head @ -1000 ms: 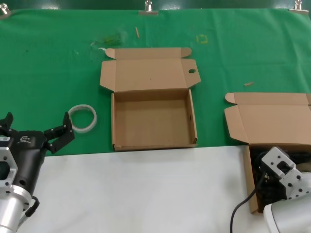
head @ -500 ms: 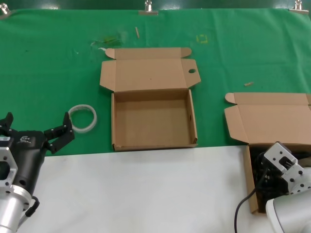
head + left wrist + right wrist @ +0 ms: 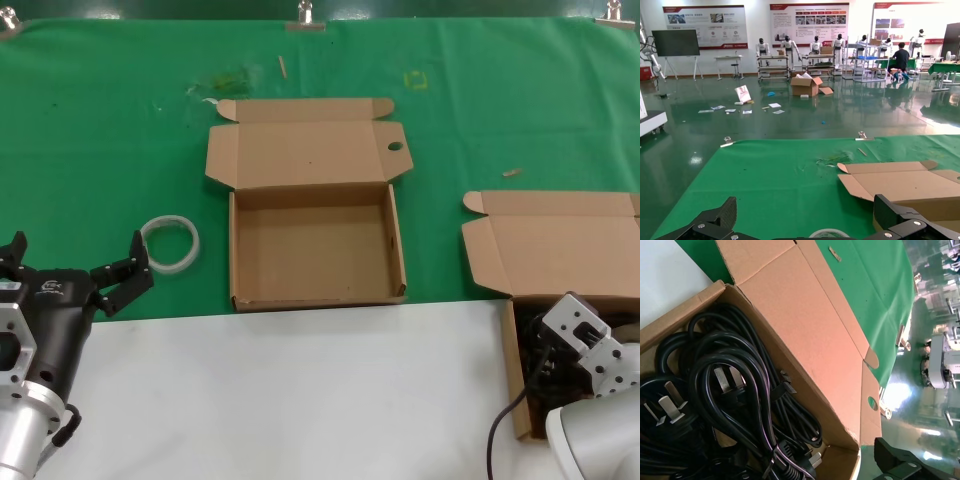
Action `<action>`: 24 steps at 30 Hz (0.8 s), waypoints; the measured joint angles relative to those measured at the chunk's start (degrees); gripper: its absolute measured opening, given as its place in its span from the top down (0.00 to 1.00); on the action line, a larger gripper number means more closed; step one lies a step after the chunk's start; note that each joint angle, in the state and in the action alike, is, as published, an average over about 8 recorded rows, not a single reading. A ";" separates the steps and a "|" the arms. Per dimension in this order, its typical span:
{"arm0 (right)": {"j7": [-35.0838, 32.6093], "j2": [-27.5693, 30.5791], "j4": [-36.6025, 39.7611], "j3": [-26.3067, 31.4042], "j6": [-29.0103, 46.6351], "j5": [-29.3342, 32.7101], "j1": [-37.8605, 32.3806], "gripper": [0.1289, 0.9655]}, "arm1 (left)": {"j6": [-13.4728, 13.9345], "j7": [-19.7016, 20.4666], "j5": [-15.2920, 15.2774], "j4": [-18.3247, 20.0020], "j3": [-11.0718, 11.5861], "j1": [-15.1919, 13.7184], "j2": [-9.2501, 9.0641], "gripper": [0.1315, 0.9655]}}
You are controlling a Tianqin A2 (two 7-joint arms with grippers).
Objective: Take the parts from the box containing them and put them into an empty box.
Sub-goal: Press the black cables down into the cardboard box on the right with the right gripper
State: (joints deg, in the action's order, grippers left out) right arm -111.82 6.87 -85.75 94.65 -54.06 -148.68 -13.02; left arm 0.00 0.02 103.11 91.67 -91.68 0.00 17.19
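The empty box point(image 3: 235, 255) lies open at the table's middle, its lid back and a round hole in one flap point(image 3: 395, 147). The box containing the parts point(image 3: 540, 250) lies open at the right edge. My right arm's wrist point(image 3: 580, 340) hangs over its tray and hides the gripper there. In the right wrist view the coiled black cables point(image 3: 735, 390) with plugs point(image 3: 670, 407) fill this box point(image 3: 805, 330). My right gripper point(image 3: 807, 467) hangs open just above them, one finger point(image 3: 897, 462) past the box wall. My left gripper point(image 3: 75, 262) is open and empty at the left.
A white tape ring point(image 3: 170, 243) lies on the green cloth point(image 3: 100, 150) just right of my left gripper, also low in the left wrist view point(image 3: 827, 233). A white sheet point(image 3: 300, 390) covers the table's near part. Small scraps lie at the far edge.
My right wrist has shifted slightly to the right over the cable box. The left arm and both boxes have not moved.
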 joint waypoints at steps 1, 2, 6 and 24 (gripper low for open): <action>0.03 0.00 0.15 0.00 0.08 0.02 -0.05 0.08 | 0.00 0.00 0.00 0.00 0.00 0.00 0.00 0.00; 0.06 0.00 0.29 0.01 0.16 0.06 -0.10 0.09 | 0.00 0.00 0.00 0.00 0.00 0.00 0.00 0.00; 0.14 0.00 0.75 0.13 0.41 0.35 -0.21 0.13 | 0.00 0.00 0.00 0.00 0.00 0.00 0.00 0.00; 0.50 -0.02 0.61 0.91 0.34 0.95 0.98 0.57 | 0.00 0.00 0.00 0.00 0.00 0.00 0.00 0.00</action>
State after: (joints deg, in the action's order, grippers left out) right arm -111.32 6.84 -85.14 95.55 -53.73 -147.73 -12.04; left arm 0.00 0.02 103.12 91.67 -91.68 0.00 17.19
